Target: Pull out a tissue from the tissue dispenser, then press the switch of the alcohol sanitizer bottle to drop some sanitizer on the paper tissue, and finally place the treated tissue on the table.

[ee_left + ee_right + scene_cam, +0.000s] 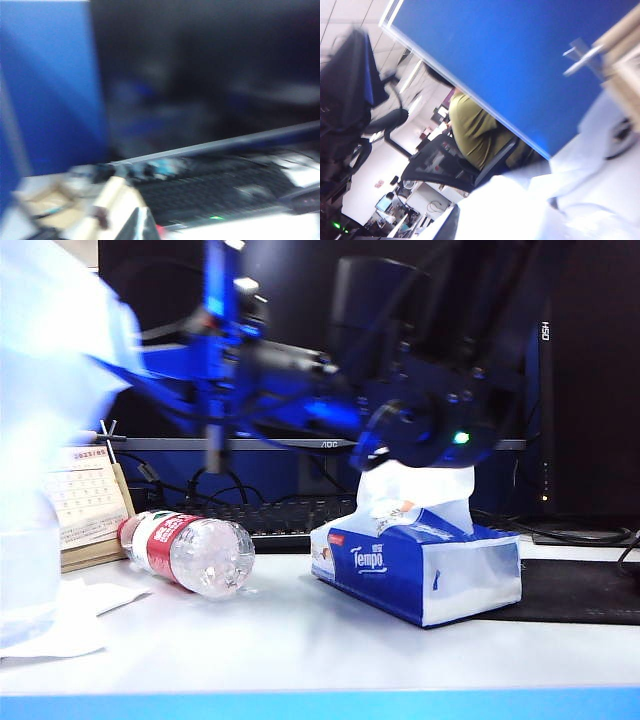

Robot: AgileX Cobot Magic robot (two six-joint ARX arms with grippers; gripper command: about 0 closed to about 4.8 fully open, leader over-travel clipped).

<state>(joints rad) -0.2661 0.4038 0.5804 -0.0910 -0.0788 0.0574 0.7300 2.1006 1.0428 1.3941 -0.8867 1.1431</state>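
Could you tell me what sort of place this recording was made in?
Most likely an office. A keyboard and a dark monitor stand behind the white table, a desk calendar sits at the left, and the right wrist view shows a person in an office chair.

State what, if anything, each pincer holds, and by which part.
Right pincer, shut, seems to pinch the tissue by its top, well left of the tissue dispenser. Left pincer: nothing.

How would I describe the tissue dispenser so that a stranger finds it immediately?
Look at the white table, right of centre, below the dark arm. The tissue dispenser is the blue and white "Tempo" pack with white tissue rising from it, unlike the lying red-labelled bottle.
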